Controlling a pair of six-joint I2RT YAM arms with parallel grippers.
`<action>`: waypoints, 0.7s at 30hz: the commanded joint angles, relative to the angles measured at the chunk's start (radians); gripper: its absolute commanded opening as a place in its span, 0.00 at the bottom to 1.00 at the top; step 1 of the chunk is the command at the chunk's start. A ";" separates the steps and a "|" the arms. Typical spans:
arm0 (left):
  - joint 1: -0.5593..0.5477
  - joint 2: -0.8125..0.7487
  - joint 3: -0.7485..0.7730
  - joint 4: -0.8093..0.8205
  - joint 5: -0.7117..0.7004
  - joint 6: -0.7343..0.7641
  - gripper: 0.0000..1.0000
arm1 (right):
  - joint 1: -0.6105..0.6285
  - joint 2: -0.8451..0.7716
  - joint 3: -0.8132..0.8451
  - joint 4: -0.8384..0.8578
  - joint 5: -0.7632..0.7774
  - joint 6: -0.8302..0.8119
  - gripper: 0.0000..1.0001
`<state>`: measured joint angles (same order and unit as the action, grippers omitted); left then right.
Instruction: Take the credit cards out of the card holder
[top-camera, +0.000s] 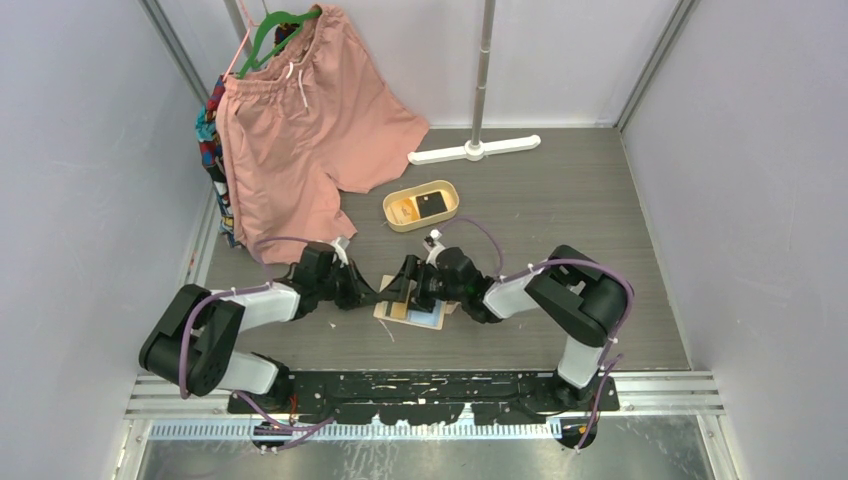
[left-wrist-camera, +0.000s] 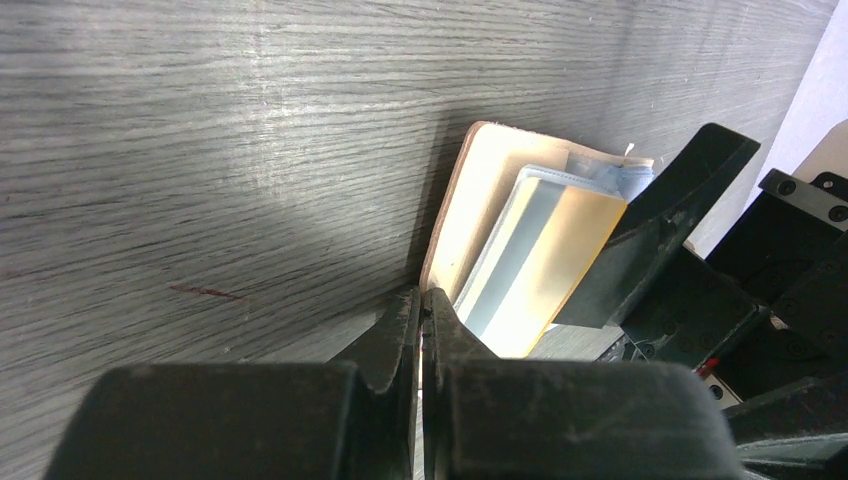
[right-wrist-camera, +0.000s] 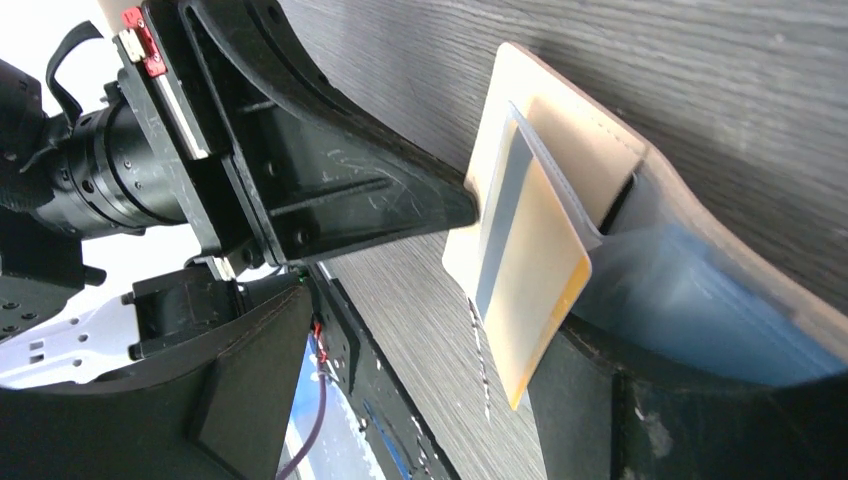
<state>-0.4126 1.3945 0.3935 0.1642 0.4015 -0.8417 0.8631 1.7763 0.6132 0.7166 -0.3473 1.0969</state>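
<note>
The orange-tinted plastic credit card (right-wrist-camera: 530, 270) juts half out of the open beige leather-like card holder (left-wrist-camera: 480, 200) on the grey table (top-camera: 600, 220), its long axis running into the wide-open right gripper (top-camera: 408, 288) straddling its free end, while the shut left gripper (left-wrist-camera: 424, 310) touches the holder's edge; farther off, an oval tan tray (top-camera: 395, 222) holds a black card (top-camera: 432, 203) and an orange card (top-camera: 404, 209).

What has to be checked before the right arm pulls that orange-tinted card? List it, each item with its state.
1. The right gripper is open, with a finger on either side of the orange-tinted card: ok.
2. The card sticks partway out of the card holder: ok.
3. Jaws closed on the card: not ok, not yet gripped.
4. The left gripper is shut at the holder's near edge: ok. Whether it pins the holder down: cannot tell.
5. The tan tray is free of both arms: ok. It holds a black card and an orange card.
</note>
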 joint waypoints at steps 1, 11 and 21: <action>-0.009 0.057 -0.040 -0.146 -0.138 0.041 0.00 | -0.016 -0.090 -0.040 -0.030 -0.020 -0.031 0.79; -0.009 0.058 -0.039 -0.145 -0.138 0.041 0.00 | -0.035 -0.136 -0.083 -0.122 0.031 -0.054 0.67; -0.009 0.058 -0.039 -0.147 -0.138 0.041 0.00 | -0.046 -0.140 -0.114 -0.116 0.031 -0.048 0.20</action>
<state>-0.4149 1.3968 0.3962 0.1673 0.4007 -0.8555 0.8223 1.6711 0.5106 0.5751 -0.3260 1.0538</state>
